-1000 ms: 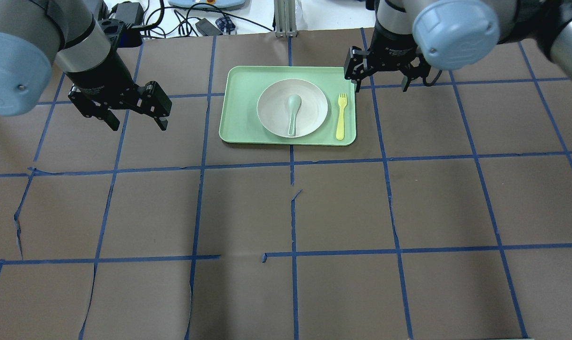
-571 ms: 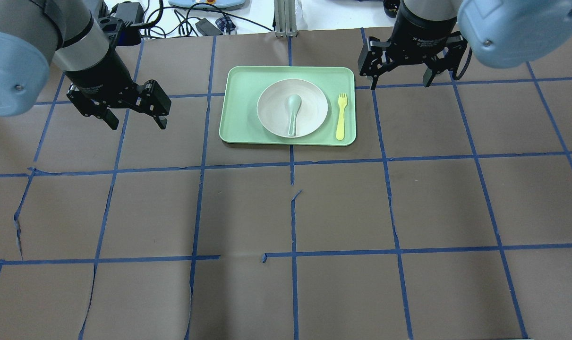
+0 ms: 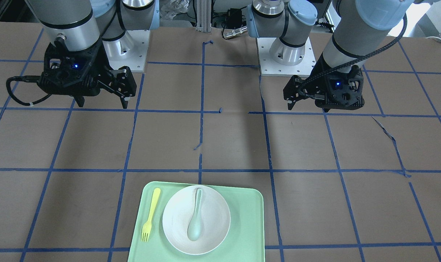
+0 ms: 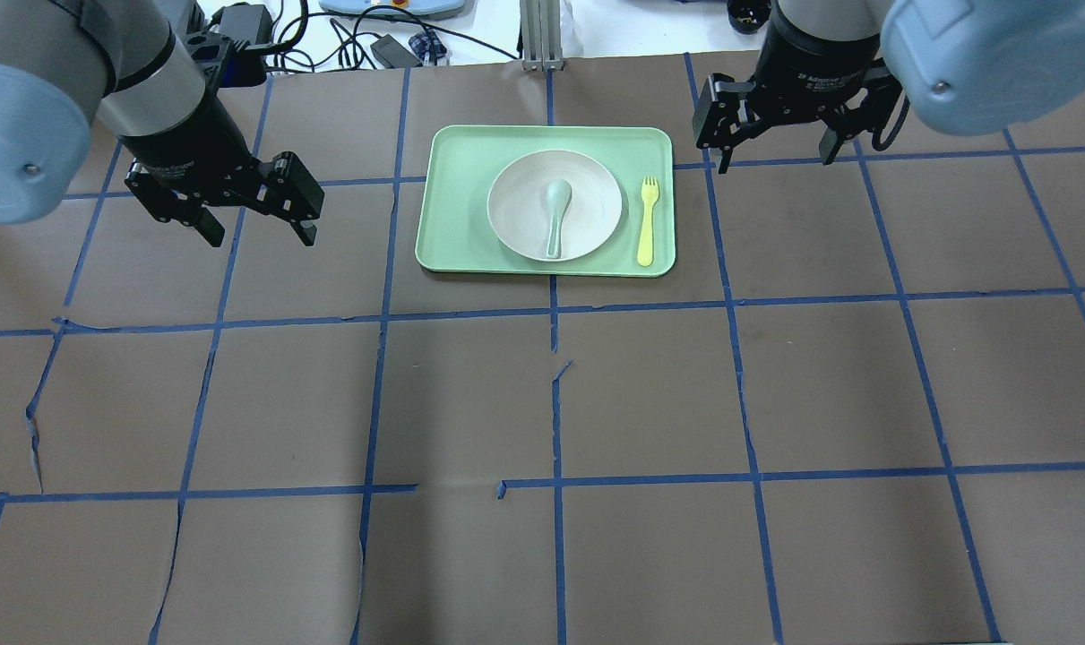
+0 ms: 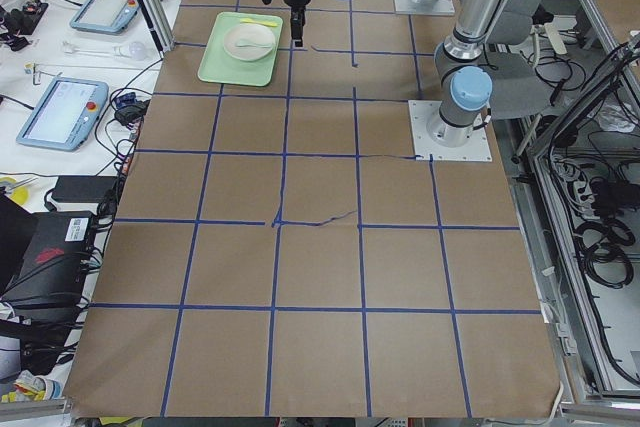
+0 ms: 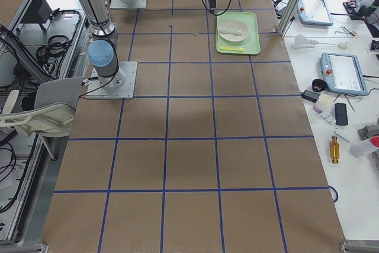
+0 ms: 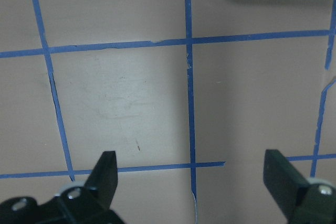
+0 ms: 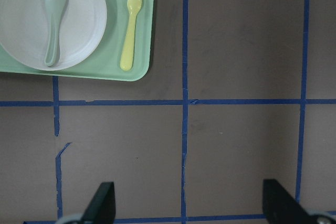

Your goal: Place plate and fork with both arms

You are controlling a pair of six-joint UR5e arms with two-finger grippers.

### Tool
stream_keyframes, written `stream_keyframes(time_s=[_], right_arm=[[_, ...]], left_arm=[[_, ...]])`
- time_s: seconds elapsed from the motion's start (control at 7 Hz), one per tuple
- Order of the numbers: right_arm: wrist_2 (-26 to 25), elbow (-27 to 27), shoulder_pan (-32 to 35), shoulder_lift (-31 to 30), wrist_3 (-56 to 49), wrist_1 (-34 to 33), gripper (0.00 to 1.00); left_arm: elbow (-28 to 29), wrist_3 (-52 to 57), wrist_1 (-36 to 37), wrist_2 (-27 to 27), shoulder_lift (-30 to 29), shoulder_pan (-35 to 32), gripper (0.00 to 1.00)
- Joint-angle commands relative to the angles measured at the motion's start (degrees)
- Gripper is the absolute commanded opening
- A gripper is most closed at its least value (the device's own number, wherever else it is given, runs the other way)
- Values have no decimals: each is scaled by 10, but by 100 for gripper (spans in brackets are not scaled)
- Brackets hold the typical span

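Plate [image 4: 596, 210] was seen on the mint tray [image 4: 457, 206] w/ a spoon [image 4: 555, 210] laid in it; fork [image 4: 648, 221] was laid on the tray just beside the plate (tines away from robot). Left gripper [image 4: 262, 238] and right gripper [image 4: 779, 163] were held spread, empty, flanking the tray.

The table [image 4: 650, 385] is lying under brown paper gridded with blue tape lines [image 4: 865, 470]. A mint-green tray [image 4: 457, 206] is sitting on it at the far middle, two white base plates [image 3: 266, 66] standing at the near edge.
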Motion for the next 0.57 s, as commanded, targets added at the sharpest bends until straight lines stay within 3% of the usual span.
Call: stream_keyframes(time_s=[0.0, 0.43], right_arm=[[-1, 0, 3, 1, -1, -5, 100], [-3, 0, 3, 2, 0, -5, 100]], left_arm=[[-3, 3, -1, 3, 1, 0, 100], [-2, 3, 0, 0, 3, 0, 100]])
